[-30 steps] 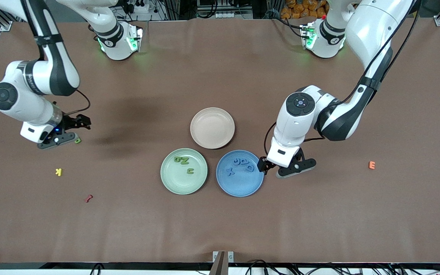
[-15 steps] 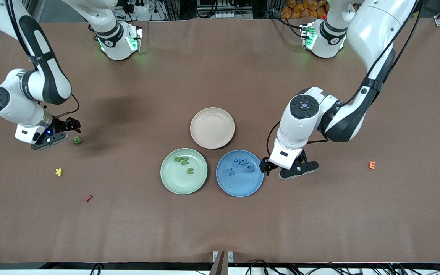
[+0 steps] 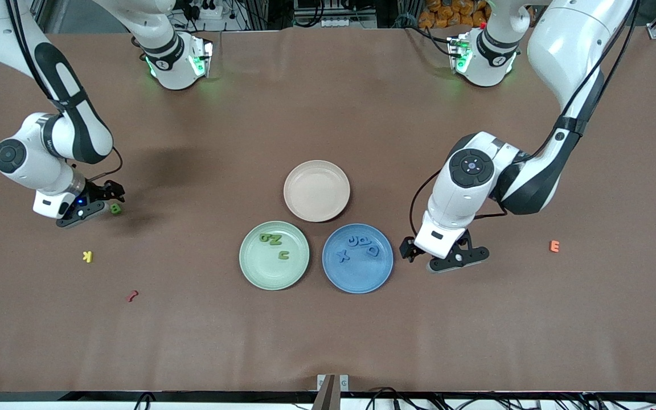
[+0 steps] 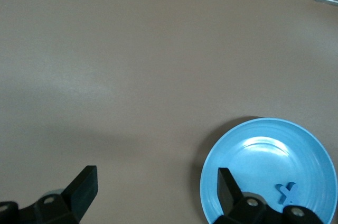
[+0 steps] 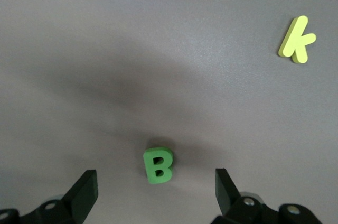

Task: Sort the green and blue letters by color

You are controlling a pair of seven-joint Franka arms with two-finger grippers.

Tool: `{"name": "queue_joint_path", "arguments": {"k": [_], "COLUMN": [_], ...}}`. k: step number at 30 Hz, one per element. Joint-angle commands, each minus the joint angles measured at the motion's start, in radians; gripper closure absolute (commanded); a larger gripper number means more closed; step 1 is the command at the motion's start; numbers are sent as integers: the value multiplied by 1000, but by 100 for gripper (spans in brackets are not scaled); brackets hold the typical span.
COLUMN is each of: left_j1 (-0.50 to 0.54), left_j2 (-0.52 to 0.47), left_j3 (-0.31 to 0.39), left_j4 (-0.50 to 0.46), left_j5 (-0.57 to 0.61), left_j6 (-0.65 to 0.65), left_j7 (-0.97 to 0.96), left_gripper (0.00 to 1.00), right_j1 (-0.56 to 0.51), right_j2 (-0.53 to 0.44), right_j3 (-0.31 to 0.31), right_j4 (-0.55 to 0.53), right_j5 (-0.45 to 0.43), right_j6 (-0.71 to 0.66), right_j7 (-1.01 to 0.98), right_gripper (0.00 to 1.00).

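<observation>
The blue plate (image 3: 357,266) and green plate (image 3: 274,263) sat side by side nearest the front edge of the bench, about midway along it; the blue one held four blue letters (image 3: 361,245), the green one three green letters (image 3: 275,244). The left gripper (image 3: 443,254) hung high just beside the blue plate toward the left arm's end, jaws apart and empty, seemingly waiting. A little farther from the front edge, close to the right arm's end of the bench, lay the green B (image 5: 158,166) flat on the bench, the one green letter not yet sorted. The right gripper (image 5: 153,195) hovered just beside it, jaws wide and empty. In the right wrist view its long axis ran roughly straight out from between the fingers (image 5: 84,192). Best bet: centre over it, descend squarely, then pinch across its narrow width
</observation>
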Motion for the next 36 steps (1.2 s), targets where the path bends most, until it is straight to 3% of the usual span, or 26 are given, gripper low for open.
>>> {"name": "queue_joint_path", "arguments": {"k": [1,9,16,22,30,36], "left_j1": [8,22,-6,-41,-43,-103], "left_j2": [-32,-95,-185,-230,-332,-421], "left_j3": [-7,56,203,291,335,453], "left_j4": [-8,-16,-25,-31,-123,-158], "left_j5": [-32,-210,-401,-434,-464,-570], "left_j6": [-54,-108,-227,-315,-346,-405], "left_j7": [58,354,699,823,925,1000], "left_gripper": [0,0,0,0,0,0], "right_j1": [-27,-27,-29,-30,-35,-35], "right_j2": [20,31,44,47,54,55], "right_j3": [16,16,16,16,16,17], "right_j4": [-12,-41,-52,-52,-52,-52], "right_j5": [-12,-12,-12,-12,-12,-12], "right_j6": [44,104,134,134,134,134], "right_j7": [-41,-49,-58,-62,-67,-73], "right_gripper": [5,13,21,27,50,67]}}
